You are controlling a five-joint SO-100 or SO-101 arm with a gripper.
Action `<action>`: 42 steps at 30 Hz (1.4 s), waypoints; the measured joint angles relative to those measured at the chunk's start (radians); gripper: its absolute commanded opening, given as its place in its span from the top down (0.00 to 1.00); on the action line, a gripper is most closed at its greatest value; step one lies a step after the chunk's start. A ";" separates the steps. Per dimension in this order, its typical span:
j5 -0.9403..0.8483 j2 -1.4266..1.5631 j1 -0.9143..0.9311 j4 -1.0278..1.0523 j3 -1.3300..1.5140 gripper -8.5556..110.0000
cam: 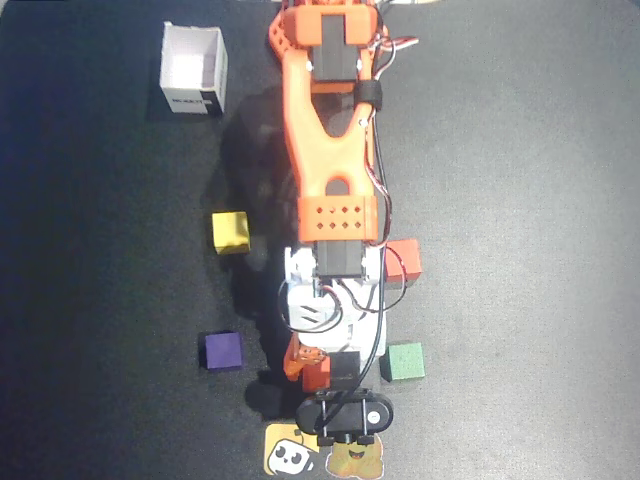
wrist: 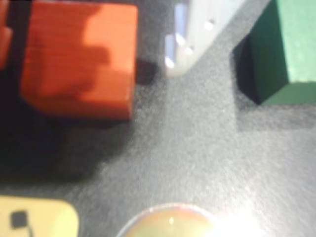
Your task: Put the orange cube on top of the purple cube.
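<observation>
The orange cube (cam: 316, 379) sits on the dark mat, mostly hidden under the arm in the overhead view. In the wrist view it (wrist: 81, 59) fills the upper left. My gripper (wrist: 89, 44) is open around it: the orange finger (wrist: 3, 34) stands at its left and the white finger (wrist: 185, 34) at its right, with a dark gap on each side. In the overhead view the gripper (cam: 316, 372) is low over this cube. The purple cube (cam: 223, 351) lies alone to the left, about one hand's width from the gripper.
A green cube (cam: 403, 361) (wrist: 289, 47) lies close on the right. An orange-red cube (cam: 404, 262) sits by the arm's right side, a yellow cube (cam: 231, 232) at the left, a white open box (cam: 193, 70) at the top left. Two stickers (cam: 320, 455) lie at the bottom edge.
</observation>
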 measured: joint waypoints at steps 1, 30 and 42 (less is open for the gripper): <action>0.000 -0.006 0.003 0.000 0.000 0.75; 0.020 -0.017 0.029 0.103 -0.097 0.88; -0.146 0.057 0.100 0.287 -0.172 0.88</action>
